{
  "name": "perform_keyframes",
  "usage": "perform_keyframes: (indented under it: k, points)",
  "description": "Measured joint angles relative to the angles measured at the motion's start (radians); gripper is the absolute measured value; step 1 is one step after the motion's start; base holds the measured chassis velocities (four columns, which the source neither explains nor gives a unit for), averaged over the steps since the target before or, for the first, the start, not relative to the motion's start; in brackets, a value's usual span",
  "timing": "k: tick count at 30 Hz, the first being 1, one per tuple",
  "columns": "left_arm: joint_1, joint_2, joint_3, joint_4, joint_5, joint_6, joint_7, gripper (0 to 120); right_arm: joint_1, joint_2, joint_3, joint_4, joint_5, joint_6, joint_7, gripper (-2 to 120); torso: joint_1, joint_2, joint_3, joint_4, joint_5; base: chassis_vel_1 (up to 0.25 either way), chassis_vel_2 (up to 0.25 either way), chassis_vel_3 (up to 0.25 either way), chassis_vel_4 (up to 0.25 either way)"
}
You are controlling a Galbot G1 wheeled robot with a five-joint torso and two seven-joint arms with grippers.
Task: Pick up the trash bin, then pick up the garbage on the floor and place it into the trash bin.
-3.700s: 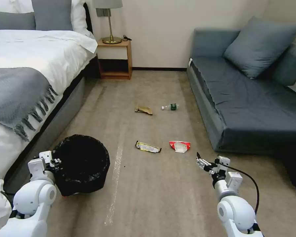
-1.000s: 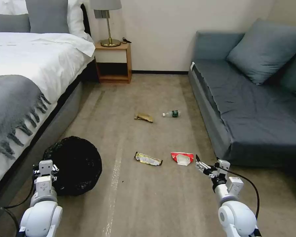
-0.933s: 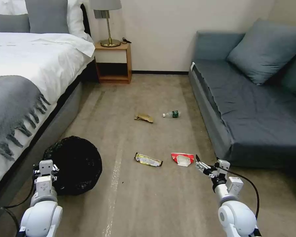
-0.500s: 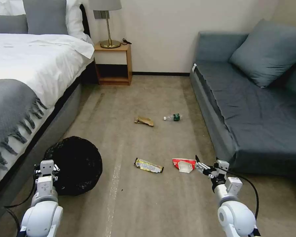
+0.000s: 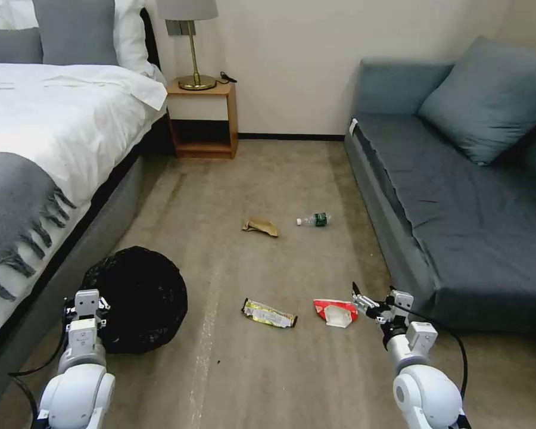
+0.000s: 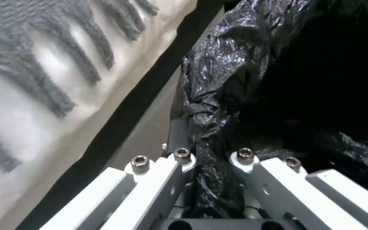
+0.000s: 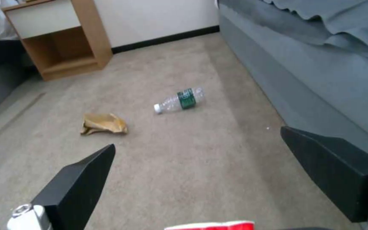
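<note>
Trash bin held low beside the bed's side edge; left gripper clamped on its black liner, so film may slip or tear. Right gripper, fingers apart, just beside the red-and-white packet; a shallow approach could push it. Yellow-silver wrapper nearby on the carpet.

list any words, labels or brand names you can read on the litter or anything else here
None can be read.
bottle: its green label carries print too blurred to read.
yellow-silver wrapper: markings too small to read.
red-and-white packet: nothing legible.
brown paper bag: no visible text.
</note>
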Motion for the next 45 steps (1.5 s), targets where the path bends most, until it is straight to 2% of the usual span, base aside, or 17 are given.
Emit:
perform_keyframes:
  k: [34, 39, 43, 45]
  points:
    - [-0.009, -0.006, 0.001, 0.023, 0.007, -0.02, 0.009, 3, 0.009, -0.003, -0.012, -0.035, -0.022, 0.021, -0.026, 100, 0.0, 0.0, 0.0, -0.0001, 0.0, -0.089, 0.085, 0.093, -0.091]
    - [-0.008, 0.017, 0.001, 0.022, 0.006, -0.02, 0.009, 3, 0.011, -0.02, -0.023, -0.04, -0.022, 0.019, -0.038, 100, 0.0, 0.0, 0.0, 0.0, 0.0001, -0.069, 0.089, 0.084, -0.091]
    - [-0.026, 0.07, 0.006, 0.026, 0.005, -0.018, 0.015, 3, 0.011, -0.092, -0.036, -0.041, -0.032, 0.015, -0.094, 100, 0.0, 0.0, 0.0, 0.0, 0.0001, -0.049, 0.07, 0.049, -0.057]
    - [-0.029, 0.077, 0.01, 0.027, 0.004, -0.018, 0.016, 3, 0.014, -0.107, -0.038, -0.042, -0.034, 0.012, -0.104, 100, 0.0, 0.0, 0.0, 0.0, 0.0, -0.037, 0.053, 0.016, -0.038]
